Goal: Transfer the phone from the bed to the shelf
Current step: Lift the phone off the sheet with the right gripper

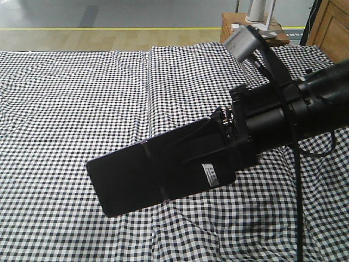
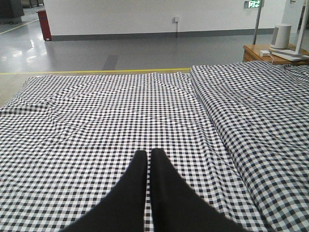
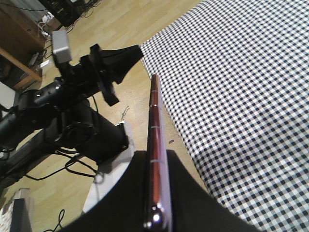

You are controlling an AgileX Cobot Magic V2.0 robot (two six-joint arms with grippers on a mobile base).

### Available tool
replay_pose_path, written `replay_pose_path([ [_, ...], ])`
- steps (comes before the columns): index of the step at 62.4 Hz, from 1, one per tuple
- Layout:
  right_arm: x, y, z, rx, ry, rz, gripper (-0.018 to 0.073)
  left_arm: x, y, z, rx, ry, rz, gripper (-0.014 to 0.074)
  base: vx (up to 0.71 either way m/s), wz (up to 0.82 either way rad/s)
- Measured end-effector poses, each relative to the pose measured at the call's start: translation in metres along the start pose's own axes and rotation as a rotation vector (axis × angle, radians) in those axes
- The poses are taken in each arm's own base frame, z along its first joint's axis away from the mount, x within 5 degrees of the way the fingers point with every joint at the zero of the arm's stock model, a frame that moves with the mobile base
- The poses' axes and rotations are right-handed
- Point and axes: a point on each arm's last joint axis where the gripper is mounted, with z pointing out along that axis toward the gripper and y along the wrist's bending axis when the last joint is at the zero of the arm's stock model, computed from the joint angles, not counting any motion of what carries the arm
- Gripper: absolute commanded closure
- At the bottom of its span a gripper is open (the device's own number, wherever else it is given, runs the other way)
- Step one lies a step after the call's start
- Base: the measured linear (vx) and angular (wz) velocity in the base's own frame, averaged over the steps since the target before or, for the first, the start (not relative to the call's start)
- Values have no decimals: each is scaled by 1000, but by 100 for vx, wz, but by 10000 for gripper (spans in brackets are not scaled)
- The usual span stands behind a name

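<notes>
The phone (image 1: 158, 174), a thin glossy black slab with a centre crease and a small white sticker, hangs tilted above the bed (image 1: 71, 98). My right gripper (image 1: 229, 147) reaches in from the right and is shut on the sticker end. In the right wrist view the phone (image 3: 155, 121) shows edge-on, its pinkish rim clamped between the two black fingers of the right gripper (image 3: 155, 157). My left gripper (image 2: 148, 153) is shut with nothing in it, held level at the near edge of the checked bed (image 2: 96, 111). I cannot pick out the shelf with certainty.
A small reddish-brown side table (image 2: 263, 50) with a white device stands past the bed's far right corner. Wooden furniture (image 1: 332, 27) rises at the far right. The left arm (image 3: 72, 96), cables and wooden floor (image 3: 48, 193) lie beside the bed edge.
</notes>
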Motion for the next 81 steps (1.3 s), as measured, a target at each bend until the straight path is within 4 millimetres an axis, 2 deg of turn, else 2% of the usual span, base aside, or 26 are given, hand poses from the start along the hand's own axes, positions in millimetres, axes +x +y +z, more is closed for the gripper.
replay_pose_path([
  [15, 0, 15, -8, -2, -14, -31, 561, 0, 0, 0, 0, 0, 0, 595, 0, 0],
  [81, 0, 15, -8, 0, -13, -31, 561, 0, 0, 0, 0, 0, 0, 595, 0, 0],
])
